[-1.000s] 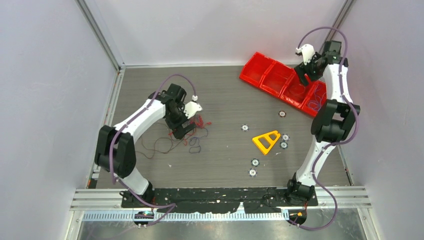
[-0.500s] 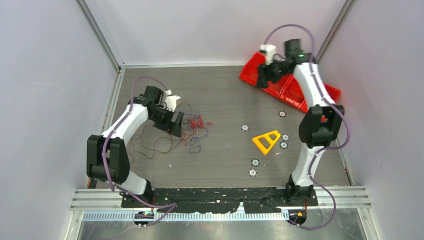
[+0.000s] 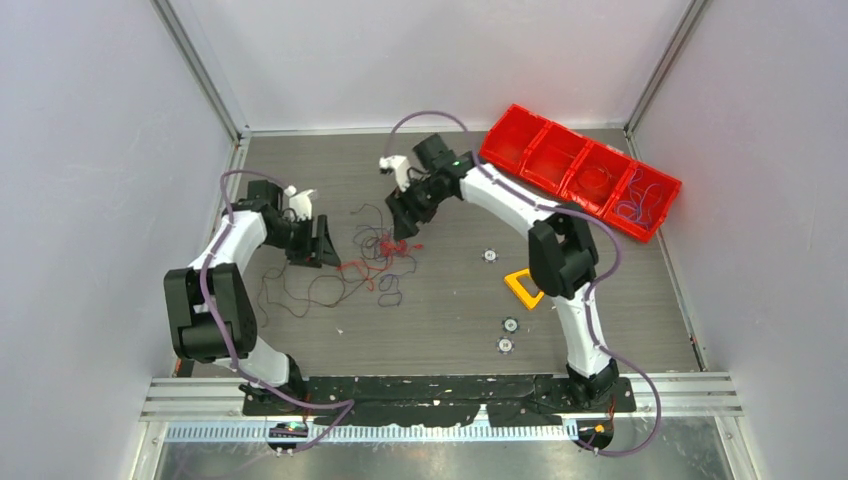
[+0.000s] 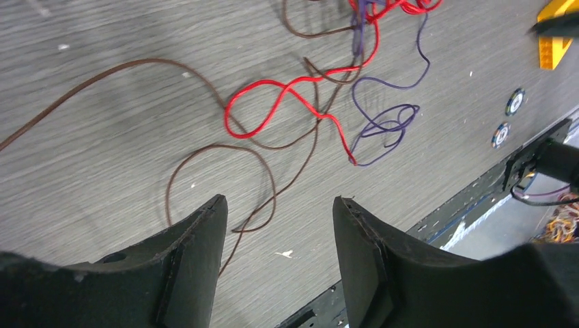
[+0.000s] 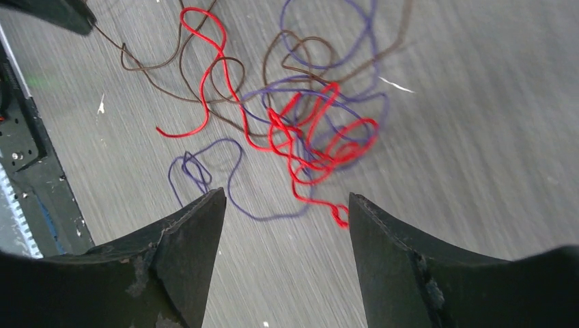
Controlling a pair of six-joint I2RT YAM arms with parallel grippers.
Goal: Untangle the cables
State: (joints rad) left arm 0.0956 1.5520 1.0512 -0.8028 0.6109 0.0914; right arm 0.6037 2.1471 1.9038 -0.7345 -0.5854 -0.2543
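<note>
The cables [image 3: 383,250] are thin red, purple and dark brown wires in a loose tangle on the grey table, left of centre. My left gripper [image 3: 326,246] is open and empty just left of the tangle. In the left wrist view its jaws [image 4: 280,201] stand wide apart above a brown loop [image 4: 220,147], with a red wire [image 4: 273,92] and a purple wire [image 4: 382,124] beyond. My right gripper [image 3: 405,224] is open and empty at the tangle's far right side. In the right wrist view [image 5: 285,198] the red knot [image 5: 314,140] lies just ahead of the fingertips.
A red compartment tray [image 3: 560,138] stands at the back right, with wires in two right compartments. A yellow triangular piece [image 3: 518,288] lies partly under the right arm. Small round discs [image 3: 490,255] [image 3: 510,325] are scattered right of centre. Walls close in on both sides.
My right arm swung from the red tray leftward to the tangle. My left gripper drew back left off the tangle, leaving wires spread on the table.
</note>
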